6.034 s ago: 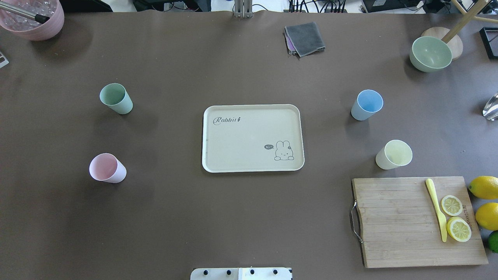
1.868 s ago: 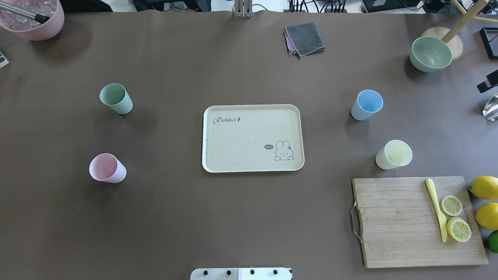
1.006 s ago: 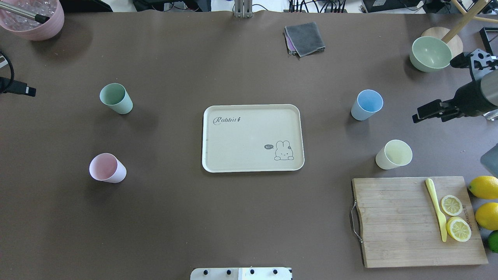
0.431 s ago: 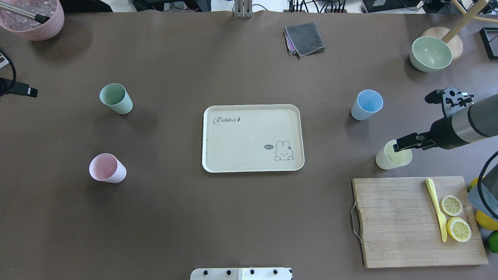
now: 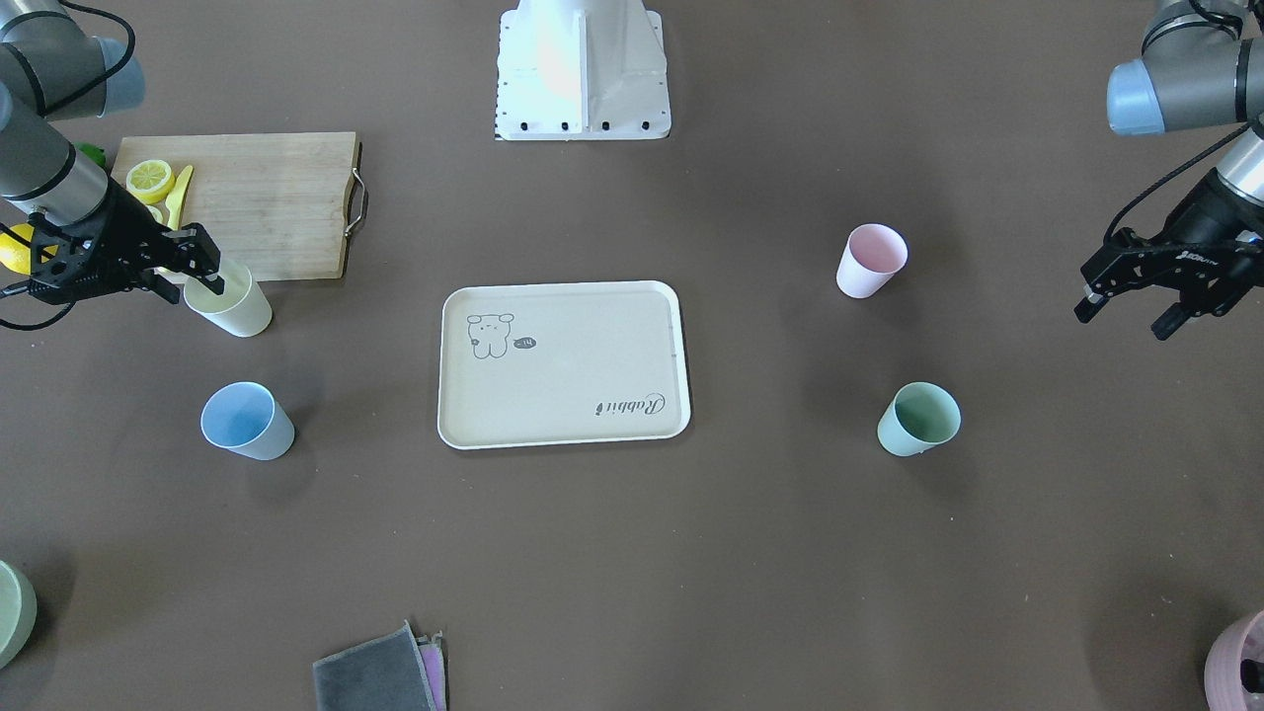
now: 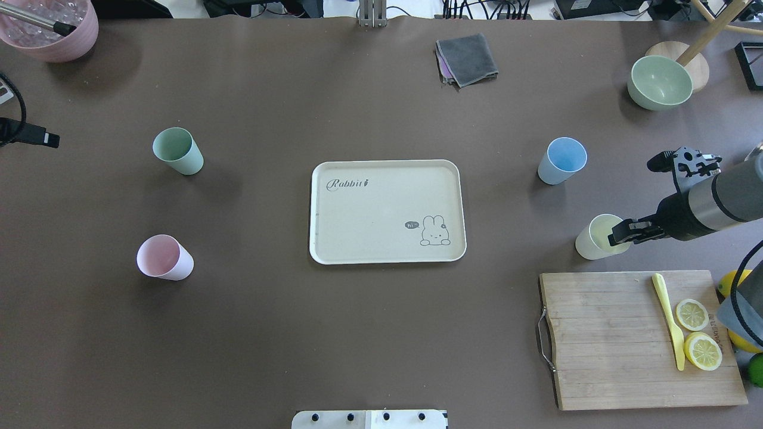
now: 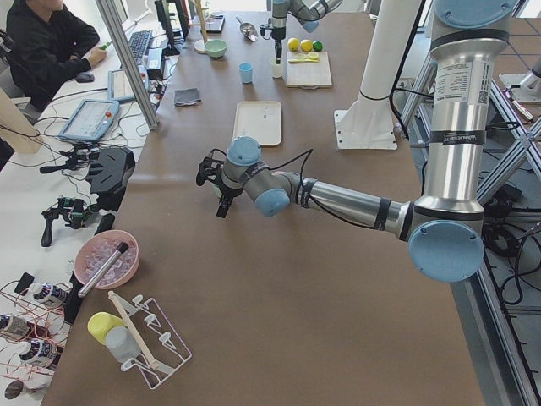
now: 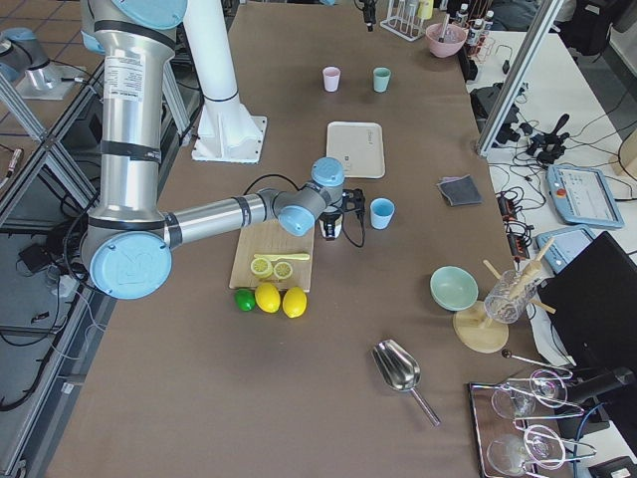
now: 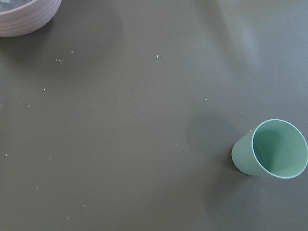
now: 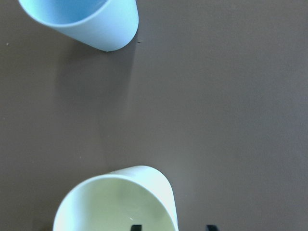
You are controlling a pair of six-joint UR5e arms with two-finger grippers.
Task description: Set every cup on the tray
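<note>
Closest to the robot, on its right side, lies a wooden cutting board (image 6: 602,339). Just beyond its far edge the yellow cup (image 6: 595,245) stands upright on the table. The right gripper (image 6: 621,231) hangs over this cup's rim with its jaws apart. The wrist view shows one of its fingertips (image 10: 136,227) above the mouth and the other outside the wall, so it clamps nothing yet. On the left side, at about the same depth, the pink cup (image 6: 164,257) stands alone. The tray (image 6: 387,179) is in the middle of the table and carries no cup. Further away stand the blue cup (image 6: 561,159) on the right and the green cup (image 6: 177,150) on the left. The left gripper (image 5: 1126,314) hovers over the left part of the table, well apart from the green cup, with its jaws also apart and empty.

I judge that the task is at its very start, with the first pick, the yellow cup, under way. The next move asks the right gripper to go down a little, close on the cup wall, lift it and carry it to the tray. Such a light cup may tip if the closing pushes it sideways.
</note>
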